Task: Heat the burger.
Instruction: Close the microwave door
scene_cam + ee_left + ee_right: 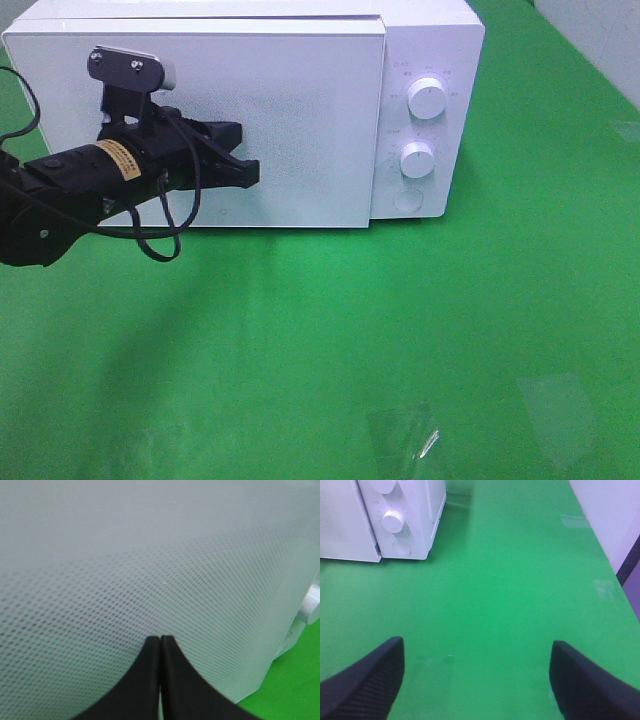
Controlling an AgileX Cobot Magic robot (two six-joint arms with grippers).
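The burger is out of view in every frame. A white microwave [300, 60] stands at the back of the green table with its door [290, 130] closed or nearly closed. My left gripper [250, 172] is shut and empty, its tips right at the door's dotted front, which fills the left wrist view [160, 570]. My right gripper [477, 675] is open and empty, hovering over bare green table; it does not show in the exterior high view.
The microwave's control panel at its right end carries two knobs [428, 100] [417, 160] and a round button [408, 200]. The panel also shows in the right wrist view [402, 515]. The green table [350, 340] has tape patches near its front edge.
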